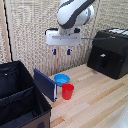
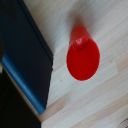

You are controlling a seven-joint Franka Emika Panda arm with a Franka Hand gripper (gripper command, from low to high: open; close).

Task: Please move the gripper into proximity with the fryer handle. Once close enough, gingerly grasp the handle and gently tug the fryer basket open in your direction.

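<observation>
Matte black all over, the fryer [image 1: 109, 53] is a boxy appliance at about 3 o'clock in the exterior view, standing on the pale wooden counter [image 1: 95, 102] against the woven wall. Its lower half is the fryer basket [image 1: 104, 61], a wide drawer face that sits flush with the body, so it looks shut. The fryer handle [image 1: 102, 60] is a short narrow bar on that face; its long axis runs upright, and it faces out toward the exterior view's left and toward the camera. It is too small and dark to tell more of its shape.

The hand [image 1: 61, 51] hangs in the air near 12 o'clock, well apart from the fryer, fingers pointing down. Its two blue-tipped fingers [image 1: 54, 51] stand spread with a clear gap between them and nothing in it.

Below it, around 6 o'clock, stand one red cup [image 1: 68, 91] and one blue bowl [image 1: 62, 79], with a clear gap between them. One dark blue board [image 1: 45, 84] leans tilted just beside them. One large black fabric crate [image 1: 20, 100] fills 8 o'clock.

The wrist view shows the red cup [image 2: 83, 56] from above, mouth open upward, beside the board [image 2: 25, 55].
</observation>
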